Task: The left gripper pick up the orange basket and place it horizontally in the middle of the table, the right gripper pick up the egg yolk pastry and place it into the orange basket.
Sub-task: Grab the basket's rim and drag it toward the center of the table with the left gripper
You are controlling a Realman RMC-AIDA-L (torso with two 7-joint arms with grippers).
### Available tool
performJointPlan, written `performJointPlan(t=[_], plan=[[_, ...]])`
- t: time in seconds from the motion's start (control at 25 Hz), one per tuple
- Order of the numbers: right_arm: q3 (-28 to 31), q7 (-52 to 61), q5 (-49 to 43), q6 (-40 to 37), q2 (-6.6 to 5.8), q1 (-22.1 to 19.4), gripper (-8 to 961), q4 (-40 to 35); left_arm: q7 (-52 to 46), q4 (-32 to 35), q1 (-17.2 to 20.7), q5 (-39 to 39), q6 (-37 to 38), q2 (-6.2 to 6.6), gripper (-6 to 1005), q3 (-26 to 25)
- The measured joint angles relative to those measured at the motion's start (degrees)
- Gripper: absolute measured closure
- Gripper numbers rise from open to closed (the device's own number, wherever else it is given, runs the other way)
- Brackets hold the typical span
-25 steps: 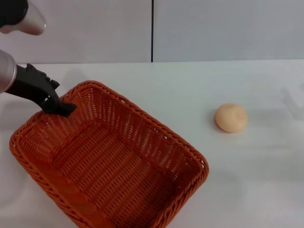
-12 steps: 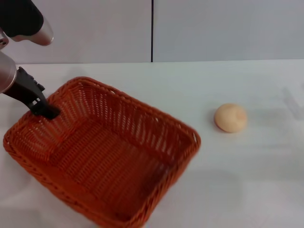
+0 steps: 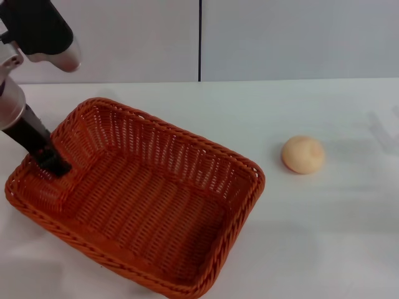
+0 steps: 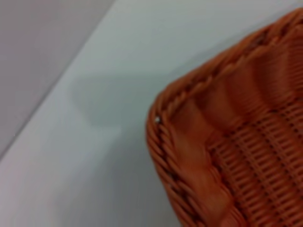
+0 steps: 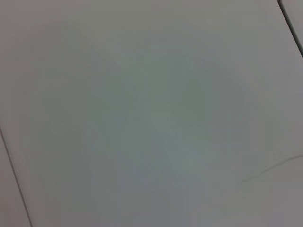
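Head view: the orange basket is seen whole on the table, set at a slant, its long sides running from the far left toward the near right.
Left gripper: the left gripper is reached down inside the basket's left end, its black tip set against the inner face of the short wall there, just under the braided rim.
Left fingers: they appear closed on the basket's wall, though the contact itself is partly hidden by the weave.
Egg yolk pastry: the egg yolk pastry is lying on the bare table to the right of the basket, well apart from it and untouched.
Left wrist view: only one corner of the basket is shown close up, with the braided rim, the sloping wall and part of the woven floor, and a grey shadow cast on the white table beside it; no fingers are shown here, and the pastry is out of the picture.
Right wrist view: only a plain grey-white surface with faint seam lines is shown; neither basket nor pastry is included.
Right gripper: it is not seen in any view, but its fingers are part open.
Change from earlier: the basket has been swung and drawn to the left, its near right corner now fully inside the head view, and the gripper has been lowered with it; the pastry has been left where it was.
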Motion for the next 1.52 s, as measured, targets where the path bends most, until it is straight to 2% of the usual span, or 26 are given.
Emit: performJointPlan(t=[0.16, 0.56, 0.8, 0.92, 1.24, 1.44, 1.52], plan=[[0.0, -0.01, 0.01, -0.25, 0.0, 0.15, 298, 0.43, -1.87, 1.2, -0.86, 0.11, -1.55, 0.12, 306, 1.12], [-0.1, -0.14, 0.01, -0.69, 0.0, 0.12, 299, 0.69, -5.48, 3.24, -0.68, 0.23, 2.67, 0.17, 308, 2.52], [-0.07, -0.17, 0.01, -0.69, 0.0, 0.16, 300, 0.99, -6.34, 5.07, -0.48, 0.21, 5.28, 0.04, 535, 2.62], [-0.03, -0.18, 0.01, -0.69, 0.0, 0.37, 299, 1.11, -6.93, 5.9, -0.93, 0.19, 5.28, 0.13, 704, 2.07], [-0.04, -0.18, 0.01, -1.01, 0.0, 0.95, 299, 1.27, -7.64, 6.9, -2.48, 0.18, 3.64, 0.14, 751, -1.34], [-0.32, -0.18, 0.0, -1.3, 0.0, 1.31, 300, 1.27, -9.28, 7.99, -4.49, -0.09, 1.59, 0.11, 752, -5.53], [-0.08, -0.17, 0.01, -1.35, 0.0, 1.4, 300, 1.27, -10.68, 8.33, -5.84, -0.31, 0.43, 0.0, 752, -9.34]])
